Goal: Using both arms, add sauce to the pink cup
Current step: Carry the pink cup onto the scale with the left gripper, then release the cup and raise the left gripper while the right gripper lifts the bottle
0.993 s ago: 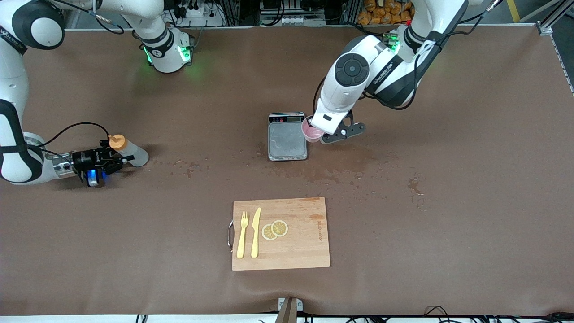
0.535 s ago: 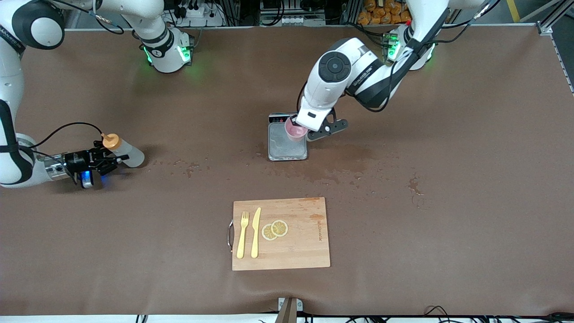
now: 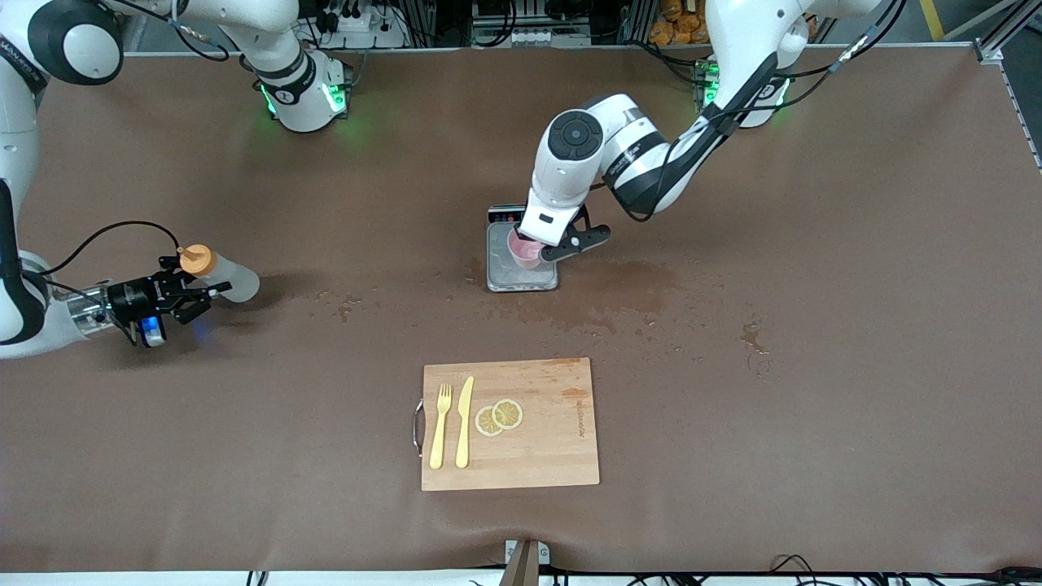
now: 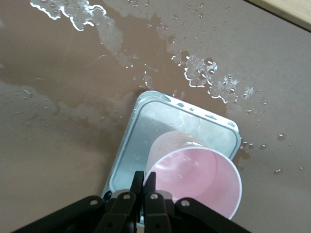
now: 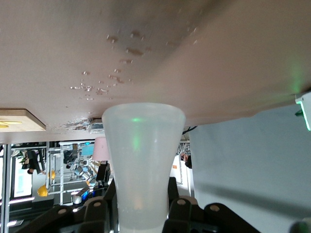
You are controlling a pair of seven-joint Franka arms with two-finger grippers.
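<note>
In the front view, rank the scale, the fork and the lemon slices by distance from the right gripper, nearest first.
From the right gripper, shut on the sauce bottle at the right arm's end:
1. Fork, on the cutting board beside its handle.
2. Scale, mid-table, under the pink cup.
3. Lemon slices, mid-board.
Fork and scale are close.

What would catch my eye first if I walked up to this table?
Probably the left gripper holding the pink cup by its rim over the grey scale mid-table. Next, the right gripper gripping the sauce bottle at the right arm's end, and wet splashes on the brown tabletop.
</note>
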